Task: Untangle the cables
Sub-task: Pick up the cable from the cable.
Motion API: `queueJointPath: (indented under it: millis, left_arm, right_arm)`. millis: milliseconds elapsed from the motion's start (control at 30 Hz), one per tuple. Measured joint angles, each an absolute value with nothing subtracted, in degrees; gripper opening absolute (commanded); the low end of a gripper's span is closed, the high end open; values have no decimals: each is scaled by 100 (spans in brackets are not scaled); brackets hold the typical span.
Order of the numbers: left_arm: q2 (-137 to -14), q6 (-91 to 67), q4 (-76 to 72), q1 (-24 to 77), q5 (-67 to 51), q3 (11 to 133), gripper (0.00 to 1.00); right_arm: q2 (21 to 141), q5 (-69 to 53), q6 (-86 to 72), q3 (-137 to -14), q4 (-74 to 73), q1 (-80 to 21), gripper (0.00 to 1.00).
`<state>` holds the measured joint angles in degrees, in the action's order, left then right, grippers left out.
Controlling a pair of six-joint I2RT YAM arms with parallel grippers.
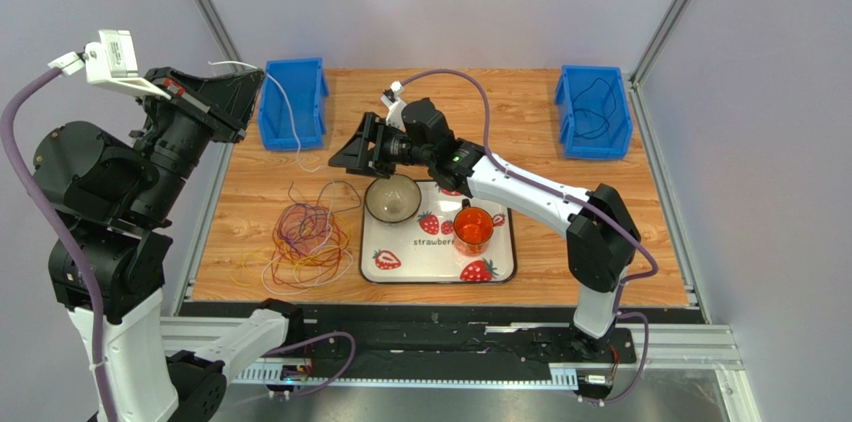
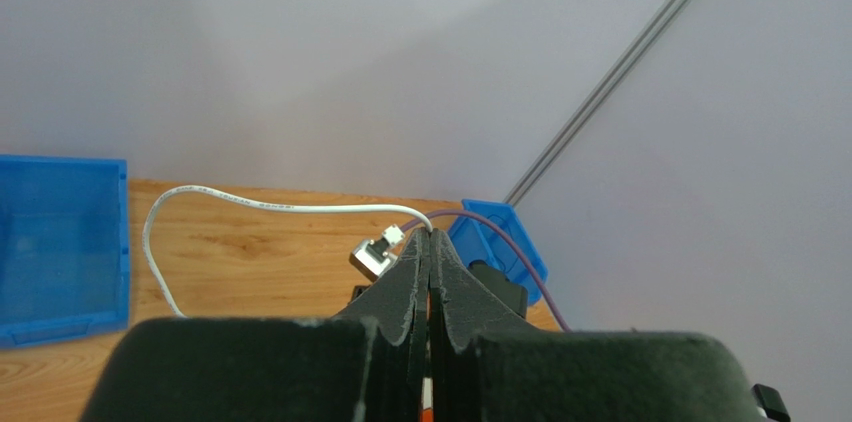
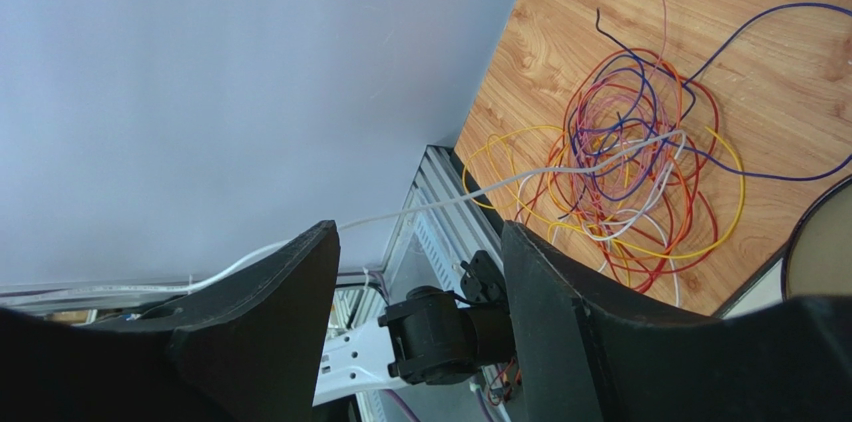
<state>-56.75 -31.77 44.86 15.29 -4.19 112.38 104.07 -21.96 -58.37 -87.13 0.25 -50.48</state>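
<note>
The cables (image 1: pixel 305 242) lie in a loose tangle of yellow, orange, red, purple and white loops on the wooden table, left of the tray; in the right wrist view the cables (image 3: pixel 630 162) fill the upper right. My left gripper (image 1: pixel 258 77) is raised high at the back left and is shut (image 2: pixel 431 234) on a white cable (image 2: pixel 260 204). That white cable (image 1: pixel 290 117) hangs in an arc down toward the tangle. My right gripper (image 1: pixel 340 157) hovers open beside the bowl, behind the tangle, with nothing between its fingers (image 3: pixel 418 232).
A strawberry tray (image 1: pixel 500 267) holds a bowl (image 1: pixel 392 199) and an orange cup (image 1: pixel 472 229). One blue bin (image 1: pixel 293 102) stands at the back left. Another blue bin (image 1: pixel 594 112) at the back right contains a dark cable. Walls enclose the table.
</note>
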Motion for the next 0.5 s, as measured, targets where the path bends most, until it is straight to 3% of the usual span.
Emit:
queueJointPath:
  millis: [300, 500]
  left_arm:
    - [-5596, -3111, 4466, 1529, -421, 10919, 0]
    - [-5557, -3068, 4471, 1529, -419, 10868, 0]
  right_arm:
    - [10613, -2198, -6473, -8932, 231, -5131, 63]
    - [10547, -1518, -6233, -9148, -711, -5166, 61]
